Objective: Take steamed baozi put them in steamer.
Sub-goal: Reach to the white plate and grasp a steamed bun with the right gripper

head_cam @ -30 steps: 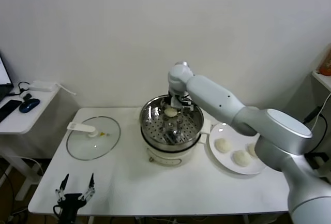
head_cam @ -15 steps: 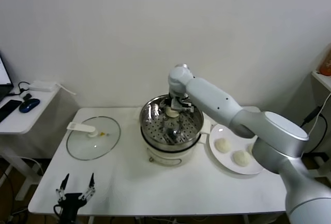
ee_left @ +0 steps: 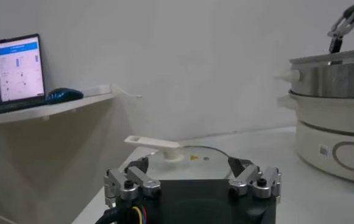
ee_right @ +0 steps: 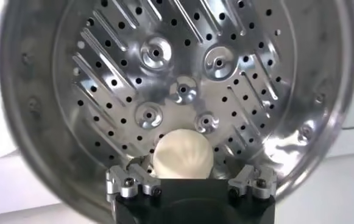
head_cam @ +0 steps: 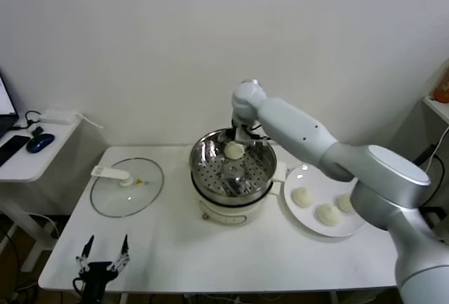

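Observation:
The steamer (head_cam: 210, 156) is a shiny steel basket on a cream pot base in the middle of the table. One baozi (head_cam: 233, 151) lies on its perforated bottom near the back; in the right wrist view it (ee_right: 183, 154) lies just beyond my spread fingers. My right gripper (head_cam: 243, 134) hangs open over the back of the basket, and it shows open in the right wrist view (ee_right: 189, 168). Three baozi (head_cam: 302, 197) lie on the white plate (head_cam: 293, 176) to the right. My left gripper (head_cam: 103, 256) is open and parked above the table near its front left corner.
A flat glass lid (head_cam: 112, 199) with a white handle lies on the table left of the steamer. A side desk with a mouse (head_cam: 38, 142) stands at the far left. The left wrist view shows the steamer's wall (ee_left: 332, 73) and the lid (ee_left: 183, 152).
My right gripper has let go of the baozi and risen a little toward the back of the basket. The baozi now lies free on the steamer's bottom. The left arm has not moved.

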Motion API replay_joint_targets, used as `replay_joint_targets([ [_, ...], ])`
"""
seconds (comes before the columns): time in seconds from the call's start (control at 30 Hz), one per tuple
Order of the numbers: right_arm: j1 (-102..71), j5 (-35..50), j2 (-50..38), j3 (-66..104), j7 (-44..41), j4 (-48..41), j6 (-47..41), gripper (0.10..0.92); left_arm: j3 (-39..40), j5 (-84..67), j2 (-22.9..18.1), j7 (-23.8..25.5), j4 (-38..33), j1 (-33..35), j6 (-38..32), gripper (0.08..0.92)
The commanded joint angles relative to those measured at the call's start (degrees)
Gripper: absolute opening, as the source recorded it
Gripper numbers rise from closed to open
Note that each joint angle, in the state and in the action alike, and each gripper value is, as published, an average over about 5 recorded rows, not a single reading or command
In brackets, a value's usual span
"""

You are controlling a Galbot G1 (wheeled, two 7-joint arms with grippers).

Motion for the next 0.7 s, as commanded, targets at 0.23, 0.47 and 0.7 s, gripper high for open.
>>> replay_joint_targets([
  [0.23, 19.01, 49.29, -24.05, -24.25, -5.19, 12.64, -29.97, 0.823, 0.9, 0.92, -0.25, 0.06, -0.83, -0.71, 0.77, 0.823],
  [0.47, 17.57, 57.27, -32.11, -29.61, -3.83, 10.1, -37.39, 0.823, 1.59, 1.84, -0.71, -0.31, -1.94, -2.15, 2.6, 0.823],
  [0.7, 11.7, 56.49, -35.82, -29.04, -2.6, 7.24, -40.66, 0.823, 2.07, 2.24, -0.5, -0.22, -2.16, -2.37, 3.07, 0.823],
])
